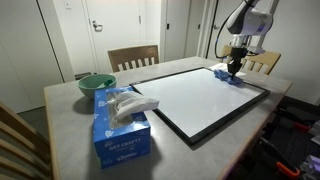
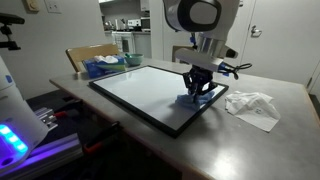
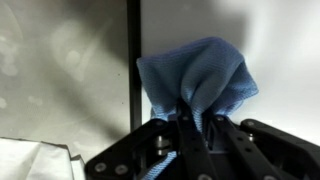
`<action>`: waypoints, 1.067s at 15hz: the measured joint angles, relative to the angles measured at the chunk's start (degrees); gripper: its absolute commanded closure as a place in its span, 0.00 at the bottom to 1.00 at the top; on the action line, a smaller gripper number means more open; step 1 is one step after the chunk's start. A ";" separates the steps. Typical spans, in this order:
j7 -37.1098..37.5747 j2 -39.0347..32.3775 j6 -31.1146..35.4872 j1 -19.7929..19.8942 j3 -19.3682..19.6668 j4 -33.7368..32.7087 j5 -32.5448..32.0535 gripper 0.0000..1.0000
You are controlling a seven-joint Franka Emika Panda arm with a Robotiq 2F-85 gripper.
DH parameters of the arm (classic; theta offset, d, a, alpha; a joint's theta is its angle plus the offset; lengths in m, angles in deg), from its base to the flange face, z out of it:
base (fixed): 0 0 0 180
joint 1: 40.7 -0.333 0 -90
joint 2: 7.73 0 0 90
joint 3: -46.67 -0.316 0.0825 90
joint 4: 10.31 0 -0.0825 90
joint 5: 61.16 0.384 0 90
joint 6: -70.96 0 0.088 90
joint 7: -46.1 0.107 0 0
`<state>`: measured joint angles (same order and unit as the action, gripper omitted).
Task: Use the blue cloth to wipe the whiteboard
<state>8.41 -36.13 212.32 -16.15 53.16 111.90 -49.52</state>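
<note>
The robot's claw [image 3: 190,120], its fingers pinching the bunched blue cloth [image 3: 200,70], holds it down on the whiteboard [image 1: 205,100] at one end just inside the black frame, so nearly all the glossy board stretches lengthwise away toward the tissue box [image 1: 120,135].

The grey table [image 1: 65,125] carries the whiteboard [image 1: 205,100] flat across its middle, a light-blue tissue box [image 1: 120,132] just beside a green bowl [image 1: 96,85] at one end, and crumpled white paper [image 2: 252,105] (tissue, perhaps) at the other.
</note>
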 measured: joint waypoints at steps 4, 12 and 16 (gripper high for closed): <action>1.27 -2.42 -2.31 -0.29 -0.13 -4.52 -1.40 0.97; 1.65 -7.58 -7.50 -0.66 -0.45 -14.24 -3.19 0.97; 1.76 -10.00 -9.56 -0.75 -0.85 -18.75 -3.41 0.97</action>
<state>10.17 -46.14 202.77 -16.90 52.31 93.14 -52.93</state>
